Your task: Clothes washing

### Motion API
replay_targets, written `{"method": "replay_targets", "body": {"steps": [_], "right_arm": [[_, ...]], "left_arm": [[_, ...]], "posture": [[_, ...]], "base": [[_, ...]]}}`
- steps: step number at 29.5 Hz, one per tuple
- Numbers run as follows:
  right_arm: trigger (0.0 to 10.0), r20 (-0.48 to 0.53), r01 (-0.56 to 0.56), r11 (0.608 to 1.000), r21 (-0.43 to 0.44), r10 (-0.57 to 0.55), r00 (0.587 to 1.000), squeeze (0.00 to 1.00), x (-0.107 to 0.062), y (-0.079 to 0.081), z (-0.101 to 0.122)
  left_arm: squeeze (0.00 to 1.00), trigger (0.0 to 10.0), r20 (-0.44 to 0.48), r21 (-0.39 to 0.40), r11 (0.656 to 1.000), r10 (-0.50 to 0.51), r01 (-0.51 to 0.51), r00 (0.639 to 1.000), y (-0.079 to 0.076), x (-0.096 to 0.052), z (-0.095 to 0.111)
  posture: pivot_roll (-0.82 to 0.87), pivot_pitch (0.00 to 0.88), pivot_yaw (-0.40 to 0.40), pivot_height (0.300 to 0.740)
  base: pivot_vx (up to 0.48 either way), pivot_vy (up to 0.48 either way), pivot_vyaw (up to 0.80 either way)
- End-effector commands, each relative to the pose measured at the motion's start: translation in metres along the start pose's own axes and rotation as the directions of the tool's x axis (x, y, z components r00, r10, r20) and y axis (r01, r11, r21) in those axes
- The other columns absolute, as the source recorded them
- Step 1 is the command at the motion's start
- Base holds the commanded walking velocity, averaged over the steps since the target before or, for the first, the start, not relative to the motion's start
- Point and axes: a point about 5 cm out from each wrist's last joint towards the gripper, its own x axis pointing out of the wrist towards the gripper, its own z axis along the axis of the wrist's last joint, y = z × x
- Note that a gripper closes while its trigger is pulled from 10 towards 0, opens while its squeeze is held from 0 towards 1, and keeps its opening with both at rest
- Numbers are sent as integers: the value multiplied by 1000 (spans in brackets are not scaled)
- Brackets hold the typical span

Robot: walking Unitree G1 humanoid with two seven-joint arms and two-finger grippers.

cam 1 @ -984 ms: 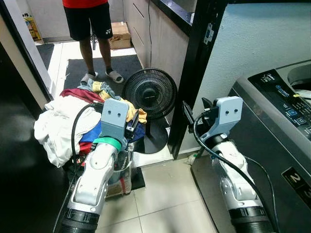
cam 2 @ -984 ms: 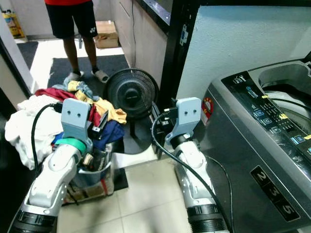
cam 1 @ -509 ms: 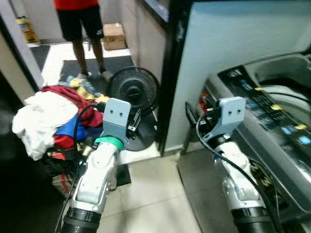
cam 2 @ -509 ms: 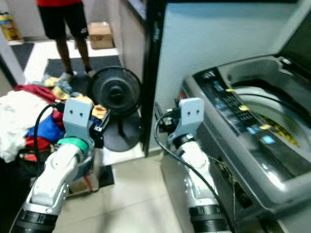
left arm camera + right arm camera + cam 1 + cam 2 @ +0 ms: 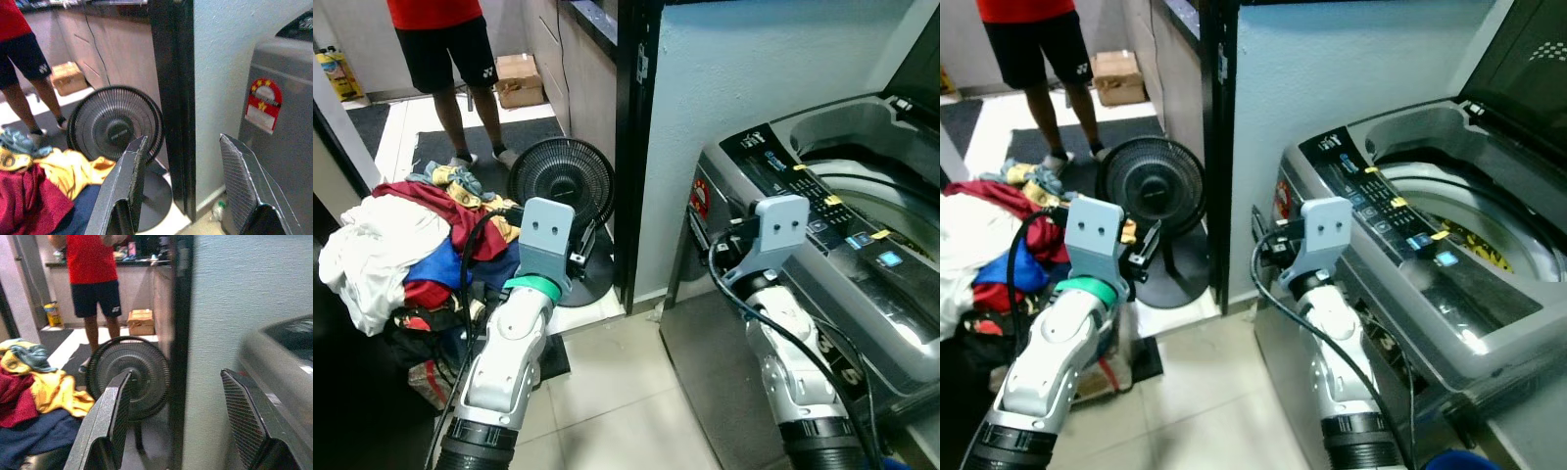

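A heap of mixed clothes (image 5: 396, 245), white, red, blue and yellow, is piled on a basket on the floor at my left. A grey top-loading washing machine (image 5: 773, 186) stands at my right with its lid up and the drum (image 5: 1459, 211) showing. My left gripper (image 5: 183, 188) is held up in front of me, open and empty, beside the heap. My right gripper (image 5: 176, 423) is also open and empty, level with the machine's front left corner. Neither touches anything.
A black floor fan (image 5: 558, 181) stands between the clothes and a black door frame (image 5: 631, 147). A person (image 5: 445, 59) in a red shirt and black shorts stands at the back, near a cardboard box (image 5: 519, 78). Pale tiled floor (image 5: 617, 392) lies below my arms.
The camera has swung to the right: the washing machine and its open drum now show much more, and the clothes heap sits further left in the picture. Both arms have swung along with it.
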Motion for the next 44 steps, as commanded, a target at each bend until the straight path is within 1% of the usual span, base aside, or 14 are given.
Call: {"method": "replay_targets", "body": {"steps": [1,5,8,14,17,25,34,39,40,44], "right_arm": [[10000,-9,-29,1000,2,29,1000,0,0,7,-3],[10000,-13,-26,1000,-5,26,1000,0,0,6,-4],[10000,-12,-33,999,6,33,999,0,0,8,-4],[10000,-10,-60,998,14,60,998,0,-1,12,-3],[10000,-16,-94,996,11,94,995,0,-2,15,-4],[10000,-30,-110,994,6,110,993,0,-4,16,-7],[10000,-34,-115,993,8,115,993,0,-4,17,-8],[10000,-42,-120,993,-5,120,992,0,-6,17,-11],[10000,-44,-119,992,-32,117,992,0,-6,17,-11],[10000,-48,-122,991,-46,120,992,0,-6,17,-12]], "left_arm": [[0,10000,-22,-4,1000,13,-13,1000,5,-2,-5],[0,10000,-21,-4,1000,14,-14,1000,5,-2,-5],[0,10000,-21,-5,1000,14,-14,1000,5,-2,-5],[0,10000,-19,5,1000,8,-8,1000,3,-2,-5],[0,10000,-23,2,1000,7,-7,1000,3,-2,-6],[0,10000,-32,-17,1000,6,-7,999,3,-3,-8],[0,10000,-15,-11,1000,7,-7,1000,3,-3,-7],[0,10000,-11,2,1000,18,-18,1000,5,-3,-7],[0,10000,-11,1,1000,20,-20,1000,5,-2,-7],[0,10000,-12,0,1000,21,-21,1000,5,-2,-7]], "posture": [[16,56,25,740],[14,55,26,740],[14,55,26,740],[11,56,27,740],[10,55,25,740],[12,55,25,740],[11,55,26,740],[11,55,26,740],[9,56,25,740],[9,56,25,740]], "base": [[0,480,763],[0,480,714],[0,480,0],[0,0,0],[0,0,0],[0,0,0],[0,0,0],[477,0,0],[480,0,769],[480,0,764]]}}
